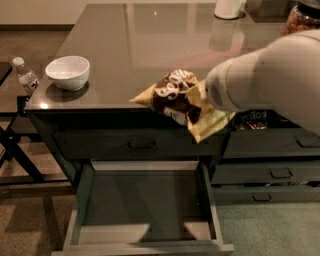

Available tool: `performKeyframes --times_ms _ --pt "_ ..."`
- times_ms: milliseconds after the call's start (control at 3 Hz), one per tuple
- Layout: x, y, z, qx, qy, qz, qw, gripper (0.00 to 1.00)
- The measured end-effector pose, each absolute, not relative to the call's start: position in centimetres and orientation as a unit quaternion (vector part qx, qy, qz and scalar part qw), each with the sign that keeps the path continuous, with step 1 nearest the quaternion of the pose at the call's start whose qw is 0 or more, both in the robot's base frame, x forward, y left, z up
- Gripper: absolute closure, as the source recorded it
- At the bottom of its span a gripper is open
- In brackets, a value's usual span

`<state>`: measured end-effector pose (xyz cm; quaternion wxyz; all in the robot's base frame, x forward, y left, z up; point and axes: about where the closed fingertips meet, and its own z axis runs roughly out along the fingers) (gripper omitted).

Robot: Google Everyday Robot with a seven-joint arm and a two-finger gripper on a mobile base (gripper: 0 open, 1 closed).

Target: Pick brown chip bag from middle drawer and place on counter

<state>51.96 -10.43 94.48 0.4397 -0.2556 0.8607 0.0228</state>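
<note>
The brown chip bag [175,97], dark brown with white script and pale yellow edges, hangs in the air over the counter's front edge. My gripper [199,102] is shut on the bag's right side; the white arm [270,75] comes in from the right and hides most of the fingers. The middle drawer [207,200] stands pulled open below, and its flat floor is bare. The glossy grey-brown counter [150,45] stretches behind and under the bag.
A white bowl [68,72] sits on the counter's left front corner. A water bottle [26,77] stands on a side stand at the left. A snack jar [300,17] and a white container [229,7] are at the back right. A right-hand drawer [252,117] holds dark packets.
</note>
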Motion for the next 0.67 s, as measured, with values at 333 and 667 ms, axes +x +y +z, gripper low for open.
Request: performKeyframes --times_ms 333,667 --pt "57.2 -10.1 95.3 -0.252 0.860 0.011 0.444 1.00" --pt "58.4 -10.1 96.3 -0.268 0.849 -0.016 0.455 1.00"
